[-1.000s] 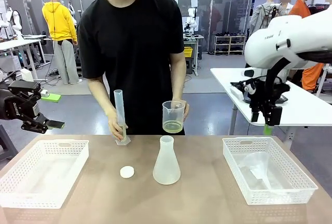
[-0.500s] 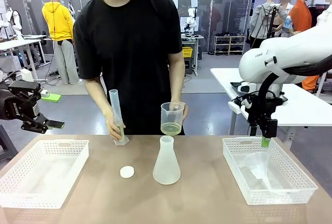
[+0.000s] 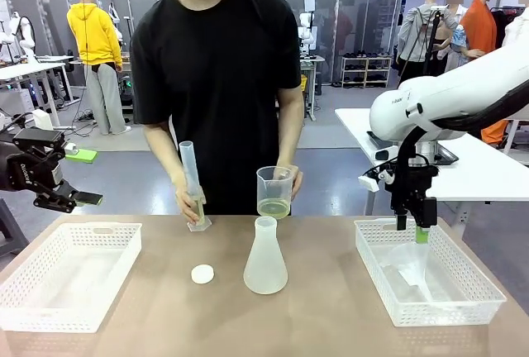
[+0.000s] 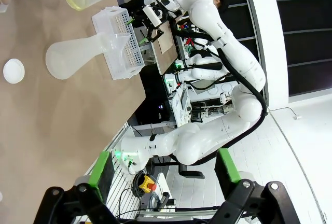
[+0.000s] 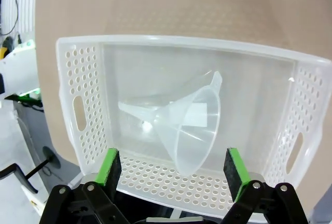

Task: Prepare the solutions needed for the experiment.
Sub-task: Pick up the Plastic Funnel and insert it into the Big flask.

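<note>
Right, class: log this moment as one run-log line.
right hand: open, over funnel in right basket | left hand: open, empty | person: holds beaker of solution and cylinder

The front view faces across the worktop [image 3: 331, 316] toward the person [image 3: 215, 68]. The left wrist view, rolled sideways, sees it from afar. The right wrist view looks down closely into the right basket [image 5: 72, 79], shared by all three.

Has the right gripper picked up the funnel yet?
No, the funnel lies on its side in the white basket, and the right gripper is open, not closed on it.
</note>
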`<act>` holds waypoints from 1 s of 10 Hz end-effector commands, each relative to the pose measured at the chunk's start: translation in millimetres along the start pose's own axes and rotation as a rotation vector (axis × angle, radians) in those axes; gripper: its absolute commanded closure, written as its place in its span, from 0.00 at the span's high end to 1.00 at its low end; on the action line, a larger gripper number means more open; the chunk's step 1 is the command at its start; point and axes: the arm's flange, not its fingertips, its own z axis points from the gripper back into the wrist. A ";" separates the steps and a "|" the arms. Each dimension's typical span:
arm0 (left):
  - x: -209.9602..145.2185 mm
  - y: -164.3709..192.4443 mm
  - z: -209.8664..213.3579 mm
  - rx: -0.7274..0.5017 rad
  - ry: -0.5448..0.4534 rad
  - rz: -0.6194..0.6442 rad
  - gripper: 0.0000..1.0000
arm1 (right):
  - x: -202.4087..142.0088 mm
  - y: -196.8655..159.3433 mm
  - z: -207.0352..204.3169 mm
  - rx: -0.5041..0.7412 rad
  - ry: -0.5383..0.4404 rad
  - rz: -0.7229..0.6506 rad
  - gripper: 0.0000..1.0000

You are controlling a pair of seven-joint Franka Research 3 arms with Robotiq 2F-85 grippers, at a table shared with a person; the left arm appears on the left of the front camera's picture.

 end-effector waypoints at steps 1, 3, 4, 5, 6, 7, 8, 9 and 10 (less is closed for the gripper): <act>0.4 -2.1 0.0 -0.019 0.001 -0.003 1.00 | -8.0 -11.4 3.8 0.061 0.033 0.040 1.00; 0.4 -2.1 0.0 -0.019 0.001 -0.003 1.00 | -12.0 -17.9 -5.4 0.099 0.047 0.042 1.00; 0.4 -2.1 0.0 -0.019 0.001 -0.003 1.00 | -13.9 -24.2 -11.6 0.109 0.038 0.048 1.00; 0.4 -2.1 0.0 -0.019 0.001 -0.003 1.00 | -14.2 -29.0 -16.9 0.123 0.035 0.064 1.00; 0.4 -2.1 0.0 -0.019 0.001 -0.003 1.00 | -15.2 -33.0 -21.1 0.140 0.035 0.068 1.00; 0.4 -2.1 0.0 -0.019 0.001 -0.003 1.00 | -16.2 -36.9 -24.4 0.150 0.023 0.085 1.00; 0.4 -2.1 0.0 -0.019 0.001 -0.003 1.00 | -17.4 -41.4 -27.5 0.173 0.027 0.081 1.00; 0.4 -2.1 0.0 -0.019 0.001 -0.003 1.00 | -18.1 -43.6 -28.8 0.185 0.029 0.080 1.00; 0.4 -2.1 0.0 -0.019 0.001 -0.003 1.00 | -19.3 -45.6 -28.8 0.198 0.021 0.084 0.90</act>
